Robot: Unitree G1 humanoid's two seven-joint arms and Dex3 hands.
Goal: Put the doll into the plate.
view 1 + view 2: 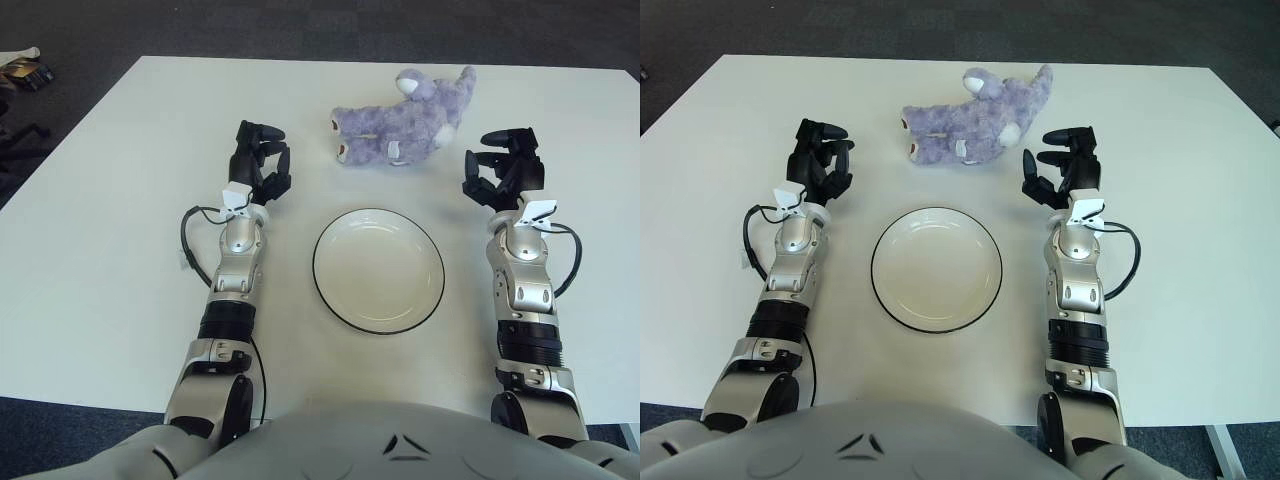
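**Two empty hands flank the plate, doll lies beyond it**

Two black three-finger hands show over a white table (pixel 90 200), one on either side of a round white plate (pixel 378 270) with a thin dark rim. Nothing lies in the plate, which sits flat near the middle of the table in front of the robot.

At the plate's left and a little farther back is the left hand (pixel 260 170), its fingers loosely curled and holding nothing. A black cable (pixel 186 240) loops out from the silver forearm just behind its wrist.

On the other side, the right hand (pixel 505 170) is raised to the right of the plate, fingers spread apart and grasping nothing. It is near the doll's right end but apart from it; a gap of bare table shows between them.

Lying on its side on the table beyond the far rim of the plate is the doll (pixel 400 125), a purple plush animal with white patches. Its head points toward the far right. It is clear of the plate and touches neither hand
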